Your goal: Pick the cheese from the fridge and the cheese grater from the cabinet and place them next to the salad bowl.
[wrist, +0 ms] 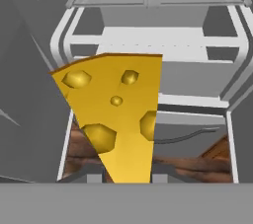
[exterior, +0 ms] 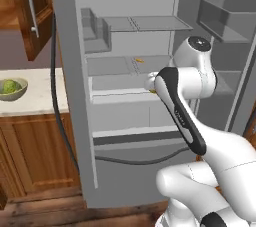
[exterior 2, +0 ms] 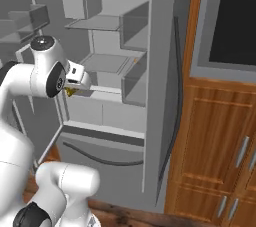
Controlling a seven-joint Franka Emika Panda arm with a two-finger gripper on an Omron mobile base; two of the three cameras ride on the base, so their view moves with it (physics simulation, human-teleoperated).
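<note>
1. The fridge [exterior: 125,121] is seen open across the centre of the left base view, with grey shelves and drawers exposed.
2. The gripper [exterior 2: 73,90] is placed at centre left of the right base view, in front of the fridge's middle shelves.
3. The cheese [wrist: 116,114] is held between the fingers, which are closed narrowly on it; in the hand view the wedge is shown at centre, point downward, with its holes visible.
4. In the right base view a small yellow part of the cheese [exterior 2: 71,91] is seen under the hand.
5. The salad bowl [exterior: 11,89] is found at the left edge of the left base view, on a pale counter [exterior: 40,102].
6. A thin orange stick [exterior: 139,60] is seen lying on a middle shelf, above the hand.
7. The cabinet [exterior: 33,13] door is shown at upper left.
</note>
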